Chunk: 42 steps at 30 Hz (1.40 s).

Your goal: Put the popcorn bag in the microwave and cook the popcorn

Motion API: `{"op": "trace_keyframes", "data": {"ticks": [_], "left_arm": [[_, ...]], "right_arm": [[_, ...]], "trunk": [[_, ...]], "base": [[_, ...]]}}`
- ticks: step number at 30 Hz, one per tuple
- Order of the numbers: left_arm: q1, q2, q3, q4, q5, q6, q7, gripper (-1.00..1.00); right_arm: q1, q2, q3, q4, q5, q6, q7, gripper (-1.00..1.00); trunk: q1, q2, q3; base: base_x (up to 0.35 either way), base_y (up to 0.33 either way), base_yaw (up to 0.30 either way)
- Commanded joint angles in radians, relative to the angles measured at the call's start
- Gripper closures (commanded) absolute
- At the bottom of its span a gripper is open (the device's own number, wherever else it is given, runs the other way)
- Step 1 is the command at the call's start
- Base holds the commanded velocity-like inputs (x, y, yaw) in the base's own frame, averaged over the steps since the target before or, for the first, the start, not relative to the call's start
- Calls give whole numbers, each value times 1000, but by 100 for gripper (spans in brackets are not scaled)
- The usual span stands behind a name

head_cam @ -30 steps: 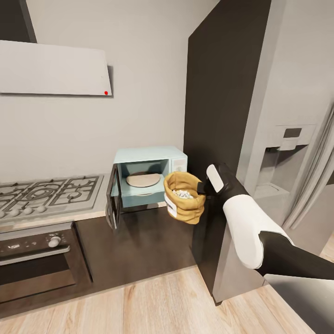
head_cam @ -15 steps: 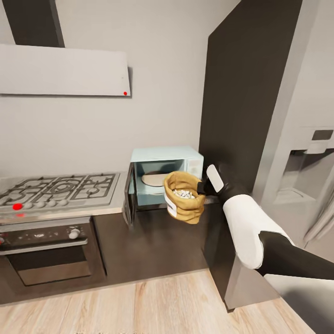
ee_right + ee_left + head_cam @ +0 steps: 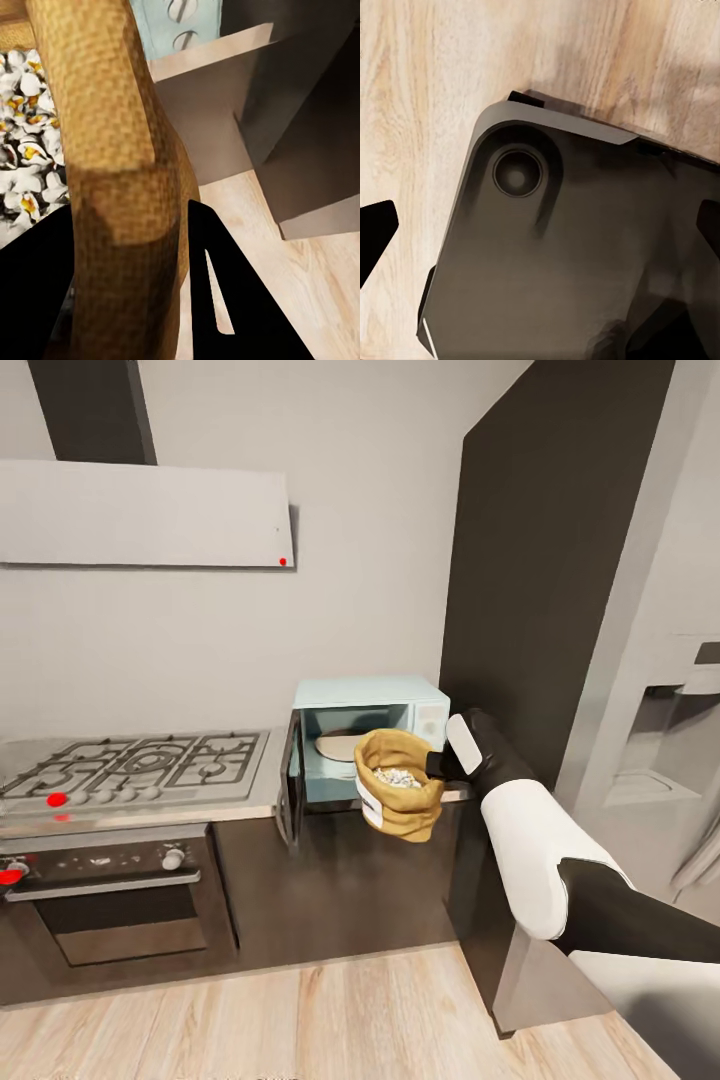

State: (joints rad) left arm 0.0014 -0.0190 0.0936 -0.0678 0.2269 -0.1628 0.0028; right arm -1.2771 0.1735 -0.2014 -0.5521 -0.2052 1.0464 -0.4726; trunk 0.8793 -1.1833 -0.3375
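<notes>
The golden-brown popcorn bag hangs in the air in front of the microwave, low and to the right of its opening. White popped kernels fill the bag. My right gripper is shut on the bag's rolled rim, with one black finger on each side of it. The pale blue microwave stands with its dark door swung open to the left and a round plate inside. My left gripper is open above my dark base. The pale countertop is partly in view.
A steel gas hob with a black built-in oven below lies left of the microwave. A tall dark panel and a grey fridge stand close on the right. Dark cabinet fronts meet the wood floor.
The whole picture has slid rightward, so the camera has moved. The bag and my right arm hold the same place in the picture, with the bag still gripped.
</notes>
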Motion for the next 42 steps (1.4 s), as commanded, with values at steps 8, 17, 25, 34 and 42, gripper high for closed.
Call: {"op": "trace_keyframes", "data": {"ticks": [8,17,25,34,42], "left_arm": [[0,0,8,-1,-1,-3,0,-100],[0,1,8,-1,-1,-2,0,-100],[0,1,8,-1,-1,-3,0,-100],[0,-1,8,-1,-1,-4,0,-100],[0,-1,8,-1,-1,-3,0,-100]], "right_arm": [[-1,1,-4,-1,-11,1,-11,100],[-1,1,-3,-2,-10,1,-14,100],[-1,1,-6,-54,-13,1,-14,100],[-1,1,-14,-99,-16,1,-15,100],[-1,1,-15,-95,-17,1,-12,100]], "trunk": [[0,-1,-1],[0,-1,-1],[0,-1,-1],[0,-1,-1],[0,-1,-1]], "base": [[0,0,219],[0,0,9],[0,0,0],[0,0,0],[70,0,0]]}}
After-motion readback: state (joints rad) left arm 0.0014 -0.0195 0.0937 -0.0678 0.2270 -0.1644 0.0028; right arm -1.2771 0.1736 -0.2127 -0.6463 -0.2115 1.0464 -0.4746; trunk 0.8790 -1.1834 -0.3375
